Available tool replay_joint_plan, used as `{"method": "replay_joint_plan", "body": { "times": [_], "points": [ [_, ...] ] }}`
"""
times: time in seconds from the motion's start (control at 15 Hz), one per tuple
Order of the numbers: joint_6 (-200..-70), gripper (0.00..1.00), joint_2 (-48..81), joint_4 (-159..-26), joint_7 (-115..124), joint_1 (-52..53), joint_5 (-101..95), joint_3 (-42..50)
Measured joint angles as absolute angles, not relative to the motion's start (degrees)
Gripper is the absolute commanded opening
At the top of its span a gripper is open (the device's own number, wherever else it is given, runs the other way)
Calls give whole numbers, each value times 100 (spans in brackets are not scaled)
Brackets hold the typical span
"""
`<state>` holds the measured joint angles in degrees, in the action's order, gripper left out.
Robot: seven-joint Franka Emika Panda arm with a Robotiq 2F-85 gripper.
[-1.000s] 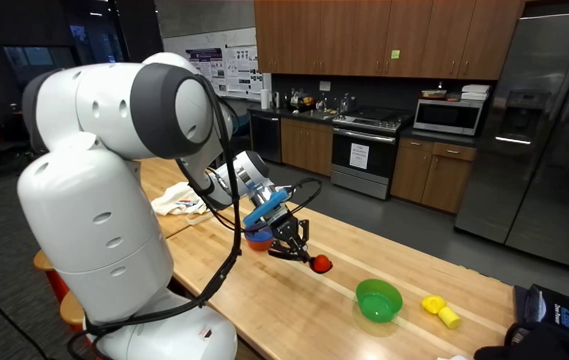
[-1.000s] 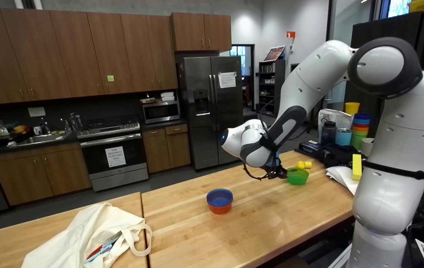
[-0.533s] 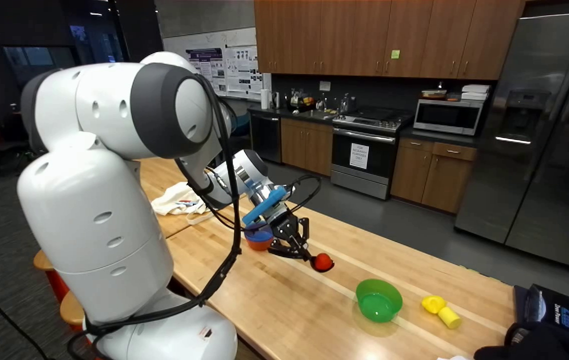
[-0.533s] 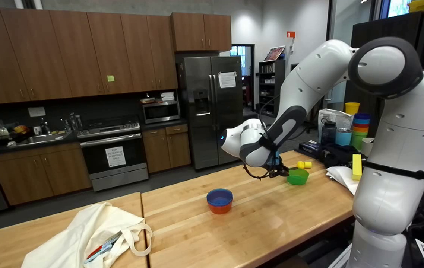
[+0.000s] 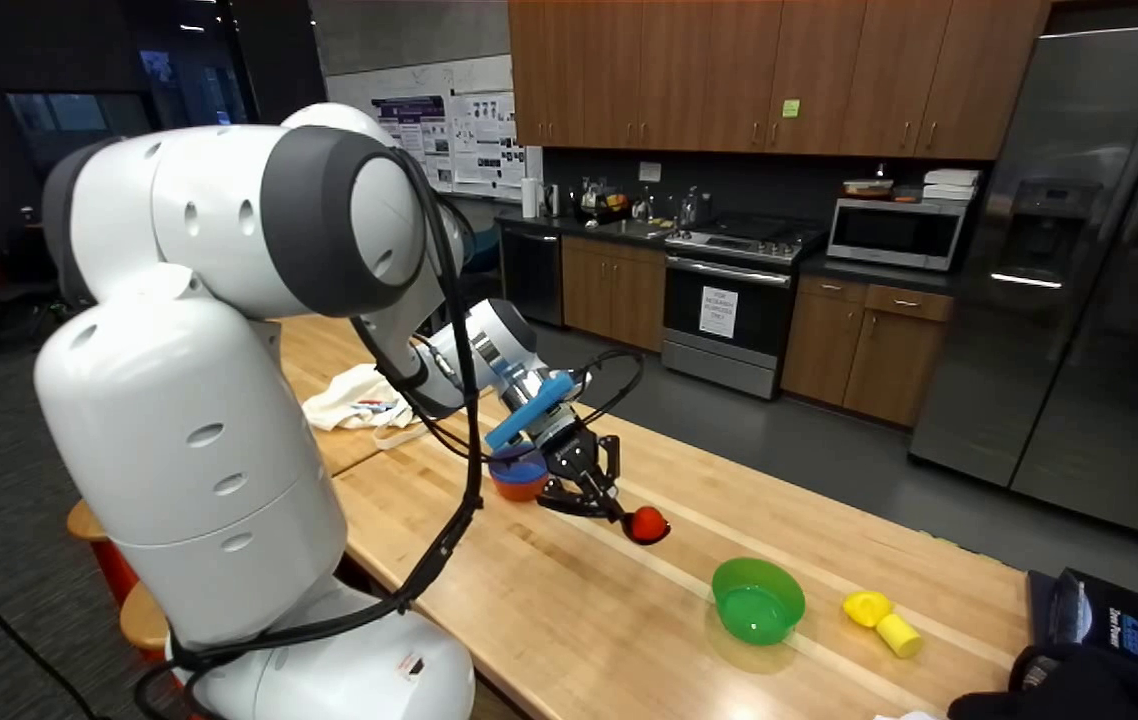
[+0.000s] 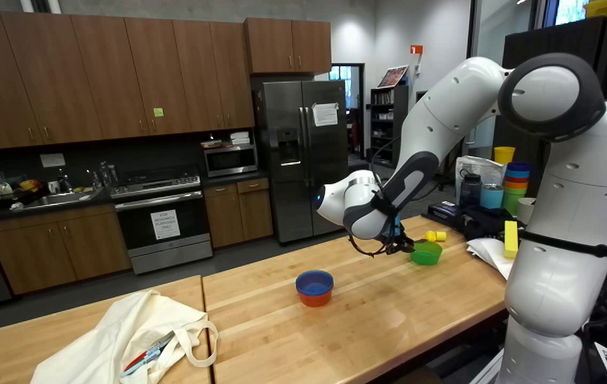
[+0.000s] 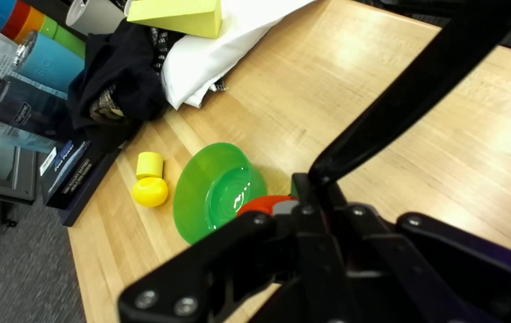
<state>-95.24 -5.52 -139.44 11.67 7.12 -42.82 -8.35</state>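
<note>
My gripper [image 7: 320, 190] is shut on a black spoon [image 7: 399, 98], whose handle runs to the upper right in the wrist view. A red ball [image 5: 648, 523] rests in the spoon's bowl, held above the table. The wrist view shows only part of the red ball [image 7: 260, 205], behind the fingers. Ahead of the spoon stands a translucent green bowl [image 5: 757, 605] with nothing visible inside; the ball is apart from it. In an exterior view the arm largely hides the gripper [image 6: 405, 245], close to the green bowl [image 6: 426, 255] in the picture.
Beyond the green bowl lie a yellow rounded piece [image 7: 150, 192] and a yellow cylinder [image 7: 150, 165]. A blue bowl sits in an orange bowl [image 6: 314, 298]. A cloth bag [image 6: 127, 341], black box [image 5: 1119, 625], dark bottle [image 7: 26, 105] and white cloth [image 7: 206, 49] are around.
The spoon with the red ball has shifted slightly up and toward the green bowl. The grip on the spoon is unchanged, and the bowls have not moved.
</note>
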Motion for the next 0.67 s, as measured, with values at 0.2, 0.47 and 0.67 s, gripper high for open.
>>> {"method": "replay_joint_plan", "body": {
  "times": [0.2, 0.47, 0.67],
  "points": [
    [-9524, 2, -550, -13944, 1167, 708, -4289, -800],
    [-9524, 2, -543, -13944, 1166, 661, -4290, -745],
    [-9524, 2, -541, -13946, 1165, 638, -4290, -694]
  ]
}}
